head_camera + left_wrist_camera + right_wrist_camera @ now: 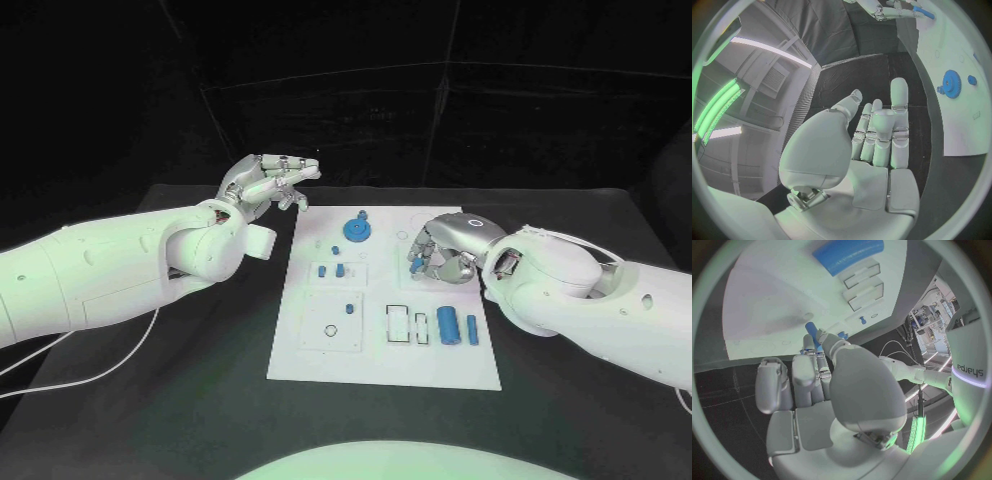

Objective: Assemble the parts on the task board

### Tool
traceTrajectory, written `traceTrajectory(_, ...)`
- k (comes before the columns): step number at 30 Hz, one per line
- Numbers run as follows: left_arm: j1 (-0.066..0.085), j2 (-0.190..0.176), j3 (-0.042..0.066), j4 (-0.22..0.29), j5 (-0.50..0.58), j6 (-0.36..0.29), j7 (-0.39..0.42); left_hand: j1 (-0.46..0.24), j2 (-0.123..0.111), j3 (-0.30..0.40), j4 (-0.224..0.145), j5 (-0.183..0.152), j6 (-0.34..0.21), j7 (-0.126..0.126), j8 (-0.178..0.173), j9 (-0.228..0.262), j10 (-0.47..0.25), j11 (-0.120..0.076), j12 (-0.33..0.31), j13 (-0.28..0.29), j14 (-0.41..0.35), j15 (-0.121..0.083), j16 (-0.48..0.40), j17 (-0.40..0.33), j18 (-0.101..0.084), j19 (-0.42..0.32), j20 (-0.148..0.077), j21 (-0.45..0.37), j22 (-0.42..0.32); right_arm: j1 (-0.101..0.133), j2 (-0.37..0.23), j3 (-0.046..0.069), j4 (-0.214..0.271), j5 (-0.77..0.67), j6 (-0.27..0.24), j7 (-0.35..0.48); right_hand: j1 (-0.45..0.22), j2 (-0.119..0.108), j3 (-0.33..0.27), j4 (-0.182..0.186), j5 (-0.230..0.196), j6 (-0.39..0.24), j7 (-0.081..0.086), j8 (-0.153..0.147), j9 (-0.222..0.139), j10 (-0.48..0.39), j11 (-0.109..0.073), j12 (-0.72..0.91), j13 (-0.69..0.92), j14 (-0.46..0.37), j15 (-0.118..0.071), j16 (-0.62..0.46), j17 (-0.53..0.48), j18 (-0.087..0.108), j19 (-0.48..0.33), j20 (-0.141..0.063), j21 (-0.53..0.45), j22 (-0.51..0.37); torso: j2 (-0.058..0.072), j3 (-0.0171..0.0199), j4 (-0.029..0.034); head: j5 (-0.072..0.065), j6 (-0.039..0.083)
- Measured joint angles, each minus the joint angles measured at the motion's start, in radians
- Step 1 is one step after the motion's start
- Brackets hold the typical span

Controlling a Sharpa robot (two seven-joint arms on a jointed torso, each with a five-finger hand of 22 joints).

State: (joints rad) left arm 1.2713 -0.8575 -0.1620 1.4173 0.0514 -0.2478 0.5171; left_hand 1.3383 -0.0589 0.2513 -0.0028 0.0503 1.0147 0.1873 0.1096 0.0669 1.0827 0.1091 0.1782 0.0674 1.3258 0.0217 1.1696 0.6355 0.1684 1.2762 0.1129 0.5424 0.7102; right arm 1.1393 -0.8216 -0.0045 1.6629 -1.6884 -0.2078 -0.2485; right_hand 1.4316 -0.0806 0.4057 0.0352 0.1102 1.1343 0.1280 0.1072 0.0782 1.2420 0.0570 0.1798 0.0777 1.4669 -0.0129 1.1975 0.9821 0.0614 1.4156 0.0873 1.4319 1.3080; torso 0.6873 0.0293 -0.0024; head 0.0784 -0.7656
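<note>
Two blue cylindrical parts (450, 326) lay side by side near the front right of the task board (387, 370), one fatter and one thinner, next to a pair of narrow rectangular slots (408, 323). To their left the board carried a square recessed outline with a small oval hole (332, 329).

Further back, toward the middle of the board, a few small blue pieces (330, 269) stood close together on the left half. Level with them on the right edge, the right hand (437, 252) hovered over the board with its fingers curled downward, pinching a slim blue peg (811, 333) between thumb and fingertips; whether the peg's tip touched the white surface could not be told.

Beyond that, near the board's far edge, a blue gear (356, 231) sat flat on the plate, with a smaller blue piece (972, 80) just beside it in the left wrist view.

Farthest back, off the board's far left corner, the left hand (268, 181) hung above the black table (202, 400), holding nothing, its fingers straight and close together with the thumb apart.
</note>
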Motion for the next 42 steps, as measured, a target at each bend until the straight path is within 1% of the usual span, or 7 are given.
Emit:
traceTrajectory(10,0.0,0.0,0.0,-0.003,0.0,0.0,-0.001,0.0,0.0,0.0,0.0,0.0,0.0,0.0,0.0,0.0,0.0,0.0,0.0,0.0,0.0,0.0,0.0,0.0,0.0,0.0,0.0,0.0,0.0,0.001,-0.032,0.002,0.113,0.043,-0.064,-0.009,-0.001,0.004,0.0,0.0,-0.001,0.002,0.001,-0.001,0.0,0.0,0.0,-0.004,0.0,0.0,0.0,0.0,0.0,0.0,0.0,0.0,0.0,0.0,-0.001,-0.0003,0.001,0.001,0.001)
traceTrajectory(14,0.0,0.002,0.0,-0.003,0.0,0.001,-0.001,0.0,0.0,0.0,0.0,0.0,0.0,0.0,0.0,0.0,0.0,0.0,0.0,0.0,0.0,0.0,0.0,0.0,0.0,0.0,0.0,0.0,0.0,0.001,0.011,0.001,0.134,0.062,-0.078,-0.007,-0.003,0.005,0.0,0.0,-0.006,0.002,0.001,-0.004,0.0,0.0,0.0,-0.004,0.0,0.0,0.0,0.0,0.0,0.0,0.0,0.0,0.0,0.0,-0.001,-0.0003,0.0018,0.007,-0.001)
traceTrajectory(20,0.0,0.005,0.0,-0.002,0.0,0.001,-0.001,0.0,0.0,0.0,0.0,0.0,0.0,0.0,0.0,0.0,0.0,0.0,0.0,0.0,0.0,0.0,0.0,0.0,0.0,0.0,0.0,0.0,-0.001,-0.004,0.111,0.0,0.126,0.082,-0.088,0.012,-0.003,0.005,0.0,0.0,-0.006,0.001,0.001,-0.002,0.0,0.0,0.0,-0.007,0.001,0.0,0.0,0.0,0.0,0.0,0.0,0.0,0.0,0.0,0.0,-0.0004,0.0019,0.014,-0.005)
traceTrajectory(22,0.0,0.006,0.0,-0.002,0.0,0.001,-0.001,0.0,0.0,0.0,0.0,0.0,0.0,0.0,0.0,0.0,0.0,0.0,0.0,0.0,0.0,0.0,0.0,0.0,0.0,0.0,0.0,0.0,-0.001,-0.008,0.138,-0.009,0.118,0.085,-0.088,0.02,-0.003,0.005,0.0,0.0,-0.006,0.001,0.001,-0.002,0.0,0.0,0.0,-0.007,0.001,0.0,0.0,0.0,0.0,0.0,0.0,0.0,0.0,0.0,0.001,-0.0006,0.0019,0.018,-0.006)
traceTrajectory(30,0.0,0.009,0.0,0.0,0.0,0.001,-0.002,0.0,0.0,0.0,0.0,0.0,0.0,0.0,0.0,0.0,0.0,0.0,0.0,0.0,0.0,0.0,0.0,0.0,0.0,0.0,0.0,0.0,-0.001,-0.021,0.212,-0.071,0.061,0.091,-0.066,0.052,-0.003,0.005,0.0,0.0,-0.006,-0.001,0.002,-0.002,0.0,0.0,0.0,-0.014,0.001,0.0,0.0,0.0,-0.003,0.0,0.0,0.0,0.0,0.0,0.001,-0.002,0.0031,0.032,-0.016)
traceTrajectory(35,0.0,0.011,0.0,0.001,0.0,0.002,-0.002,0.0,0.0,0.0,0.0,0.0,0.0,0.0,0.0,0.0,0.0,0.0,0.0,0.0,0.0,0.0,0.0,0.0,0.0,0.0,0.0,0.0,-0.001,-0.037,0.238,-0.086,0.03,0.085,-0.038,0.059,-0.006,0.002,0.0,0.0,-0.006,-0.002,0.001,-0.002,-0.001,0.0,0.0,-0.019,0.001,0.0,0.0,0.0,-0.004,0.0,0.0,0.0,0.0,0.0,0.001,-0.0018,0.0031,0.039,-0.019)
traceTrajectory(42,0.0,0.013,0.0,0.0,0.0,0.002,-0.002,0.0,0.0,0.0,0.0,0.0,0.0,0.0,0.0,0.0,0.0,0.0,0.0,0.0,0.0,0.0,0.0,0.0,0.0,0.0,0.0,0.0,-0.001,-0.048,0.257,-0.091,0.007,0.07,-0.004,0.063,-0.007,0.0,0.0,0.0,-0.008,-0.003,0.001,-0.003,-0.004,0.0,0.0,-0.019,0.0,0.0,0.0,0.0,-0.004,0.0,0.0,0.0,0.0,0.0,0.0,-0.0009,0.0028,0.043,-0.021)
